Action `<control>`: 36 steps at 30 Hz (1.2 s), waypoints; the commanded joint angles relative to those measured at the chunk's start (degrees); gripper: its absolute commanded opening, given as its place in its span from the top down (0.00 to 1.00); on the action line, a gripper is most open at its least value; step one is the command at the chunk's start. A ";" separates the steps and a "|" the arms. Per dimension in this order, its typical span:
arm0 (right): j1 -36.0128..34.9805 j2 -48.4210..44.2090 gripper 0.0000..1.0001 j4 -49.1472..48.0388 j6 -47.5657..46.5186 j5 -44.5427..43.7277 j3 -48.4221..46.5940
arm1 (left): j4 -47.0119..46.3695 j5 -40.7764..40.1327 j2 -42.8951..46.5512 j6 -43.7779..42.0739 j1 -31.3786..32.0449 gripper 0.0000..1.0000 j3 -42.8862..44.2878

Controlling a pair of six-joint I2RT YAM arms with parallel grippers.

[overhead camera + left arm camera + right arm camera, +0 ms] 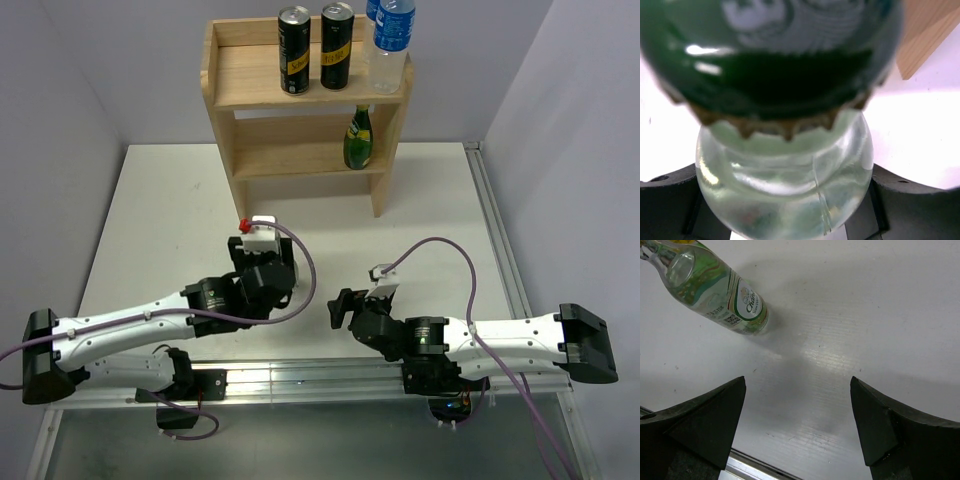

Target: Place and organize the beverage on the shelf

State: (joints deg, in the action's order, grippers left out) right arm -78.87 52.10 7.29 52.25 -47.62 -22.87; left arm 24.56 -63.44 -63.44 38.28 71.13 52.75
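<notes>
The pale wooden shelf (245,80) stands at the back of the table; a corner of it shows in the left wrist view (930,35). Its upper board holds two black cans (294,50) and clear water bottles with blue labels (390,45). A green glass bottle (358,138) stands on the lower board. My left gripper (262,258) (787,205) is shut on the body of a clear glass bottle (785,180) with a green crown cap (770,55). Another clear bottle shows in the right wrist view (715,290), standing on the table. My right gripper (338,308) (797,390) is open and empty.
The left half of the lower shelf board is bare wood. A metal rail (330,378) runs along the table's near edge, and another (495,230) along the right edge. Grey walls close in the table on three sides.
</notes>
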 commanded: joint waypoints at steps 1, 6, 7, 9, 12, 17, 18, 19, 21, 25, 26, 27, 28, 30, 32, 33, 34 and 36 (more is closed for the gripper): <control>-0.23 -1.03 0.09 -0.26 0.57 -2.92 -1.30 | -15.13 3.55 3.50 -17.17 -5.36 1.00 4.38; -0.23 -2.79 0.08 0.36 0.49 -3.62 -0.86 | -21.46 12.01 0.60 -24.91 -13.90 1.00 7.01; -0.32 -2.96 0.09 0.44 0.49 -3.62 -0.86 | -22.26 13.33 -0.01 -25.79 -16.53 1.00 7.45; -0.23 -2.88 0.08 0.53 0.40 -3.71 -0.86 | -26.02 15.53 -1.51 -28.33 -19.87 1.00 8.59; -0.23 -2.88 0.09 0.97 0.40 -3.97 -0.95 | -27.80 19.57 -3.00 -29.40 -23.83 1.00 10.87; -0.23 -3.40 0.09 1.15 0.22 -4.24 -0.51 | -29.74 22.39 -7.21 -31.07 -27.36 1.00 14.65; -0.23 -3.49 0.08 1.06 0.22 -4.33 -0.42 | -30.09 23.09 -7.83 -31.16 -28.15 1.00 15.62; -0.14 -3.49 0.09 1.06 0.13 -4.59 -0.42 | -30.62 23.62 -8.45 -31.16 -28.50 1.00 16.06; -0.14 -3.23 0.09 1.15 0.22 -4.68 -0.42 | -31.50 24.76 -10.56 -31.16 -29.73 1.00 17.64; -0.14 -3.58 0.09 1.85 0.48 -4.77 -0.33 | -33.61 26.26 -14.94 -31.43 -31.49 1.00 19.93; -0.14 -3.93 0.08 2.03 0.57 -4.94 -0.16 | -33.78 26.44 -15.83 -31.43 -31.76 1.00 20.54; -0.14 -4.19 0.08 2.11 0.66 -4.94 -0.07 | -34.05 26.70 -16.62 -31.25 -32.37 1.00 21.77; -0.14 -4.37 0.08 2.46 0.57 -5.03 0.11 | -34.66 26.70 -17.32 -31.43 -32.63 1.00 22.04; -0.14 -5.07 0.09 2.90 0.84 -5.29 0.29 | -35.89 27.05 -19.26 -31.43 -33.42 1.00 23.01; -0.06 -5.77 0.08 3.08 0.92 -5.30 0.81 | -36.68 27.14 -20.84 -31.25 -33.95 1.00 23.62; -0.06 -5.78 0.09 3.08 1.01 -5.21 0.99 | -36.95 27.49 -21.37 -31.08 -34.65 1.00 23.89; -0.14 -5.86 0.08 3.17 1.19 -5.29 1.16 | -37.38 27.49 -22.33 -30.99 -35.01 1.00 24.15; -0.06 -5.78 0.08 3.08 1.28 -5.03 1.60 | -38.00 27.67 -23.22 -30.90 -35.88 1.00 24.68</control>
State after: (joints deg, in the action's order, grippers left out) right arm -78.87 46.94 9.98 52.12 -50.15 -22.61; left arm -2.28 -36.05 -87.70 8.08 36.53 71.68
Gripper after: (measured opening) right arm 0.917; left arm 0.719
